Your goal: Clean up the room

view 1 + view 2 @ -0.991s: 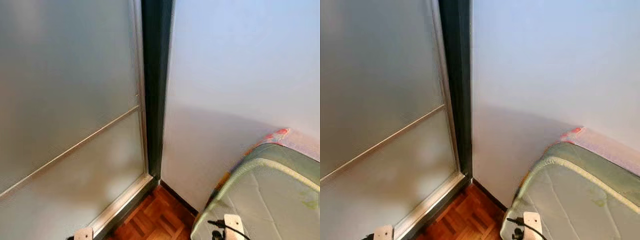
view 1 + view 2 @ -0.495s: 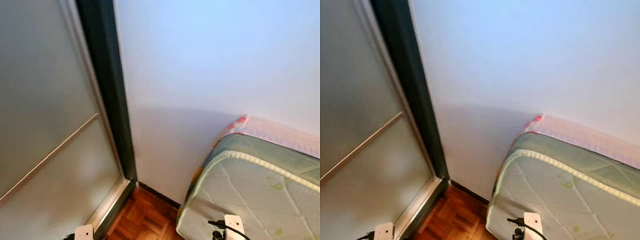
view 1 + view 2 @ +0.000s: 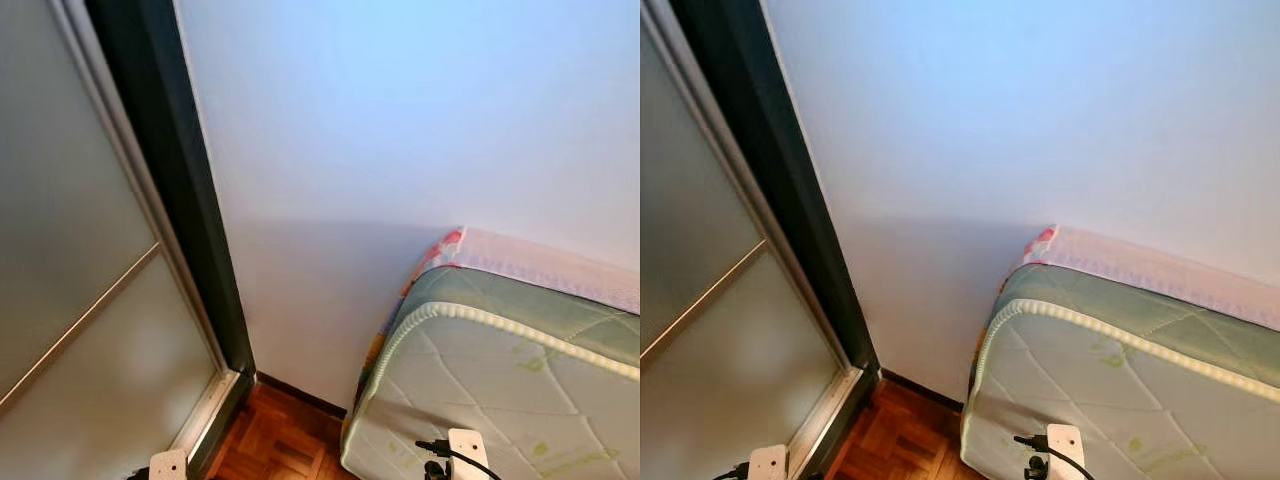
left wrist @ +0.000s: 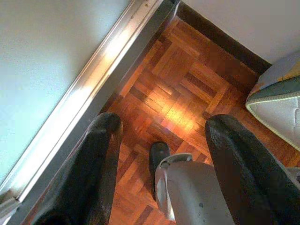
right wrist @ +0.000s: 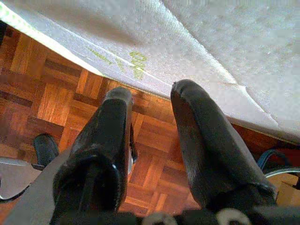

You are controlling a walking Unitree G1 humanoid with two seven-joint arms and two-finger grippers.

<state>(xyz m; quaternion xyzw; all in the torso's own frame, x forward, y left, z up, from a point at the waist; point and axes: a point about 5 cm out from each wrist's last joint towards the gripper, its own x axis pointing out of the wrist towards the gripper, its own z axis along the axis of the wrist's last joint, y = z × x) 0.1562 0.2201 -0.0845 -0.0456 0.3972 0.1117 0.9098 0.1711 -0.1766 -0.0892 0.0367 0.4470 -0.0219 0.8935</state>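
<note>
Left gripper [image 4: 159,140]: 2 black fingers spread wide apart, nothing between them, hanging idle over the floor. Right gripper [image 5: 150,112]: 2 black fingers parted by a narrow gap, nothing held, hanging at the mattress edge.

Left eye view:
- Wall [image 3: 400,130], pale, plain, facing the robot.
- Sliding door [image 3: 70,290], frosted glass with 1 metal crossbar, set in a dark frame [image 3: 175,190] at the corner on the left.
- Mattress [image 3: 500,380], quilted, pale green piping, standing on its edge against the wall on the right; a pink patterned layer shows along its far edge.
- Wood floor [image 3: 285,440], small parquet patch between door and mattress.
- No loose item to tidy can be made out in this corner.

Right eye view: same corner, same items.

Left wrist view:
- Parquet below the fingers, lit by a sun patch.
- Metal door track [image 4: 93,70] running alongside the floor.
- Mattress corner on the far side.
- Robot's own foot [image 4: 187,187], grey, below the fingers.

Right wrist view:
- Mattress side just beyond the fingertips, parquet beneath.

Step in hand, as a judgement: searching for clutter while facing a corner. Done well, it means turning with both arms kept close, right fingers clear of the mattress, feet off the door track, head tilted down toward open floor.
</note>
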